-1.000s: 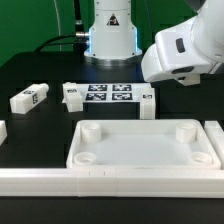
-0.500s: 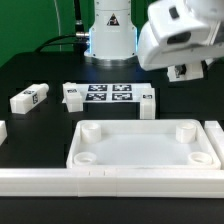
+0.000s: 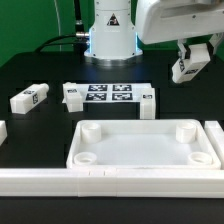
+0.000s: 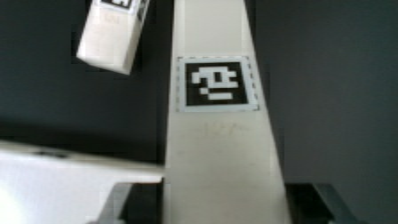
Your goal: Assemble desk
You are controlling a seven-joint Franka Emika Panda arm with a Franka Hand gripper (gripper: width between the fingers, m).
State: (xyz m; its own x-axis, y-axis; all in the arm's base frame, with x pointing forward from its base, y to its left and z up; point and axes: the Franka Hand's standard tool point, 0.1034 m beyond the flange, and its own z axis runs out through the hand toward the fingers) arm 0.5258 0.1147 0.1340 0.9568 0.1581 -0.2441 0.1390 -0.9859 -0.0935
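The white tray-like tabletop (image 3: 145,147) lies flat at the front middle, its round corner sockets facing up. My gripper (image 3: 191,60) hangs above the table at the exterior view's upper right, shut on a white tagged leg (image 3: 188,66) that is held clear of the table. In the wrist view this leg (image 4: 217,110) runs lengthways between my fingers (image 4: 139,203), with its tag facing the camera. Another leg (image 3: 30,98) lies at the exterior view's left. A further leg (image 4: 111,35) shows in the wrist view beyond the held one.
The marker board (image 3: 108,96) lies behind the tabletop. A long low white rail (image 3: 110,181) runs along the front edge. White pieces show at the far left (image 3: 2,130) and far right (image 3: 215,128). The robot base (image 3: 110,35) stands at the back.
My gripper has risen and moved toward the exterior view's right, and the leg it holds has come into sight, lifted off the table. Nothing else has moved.
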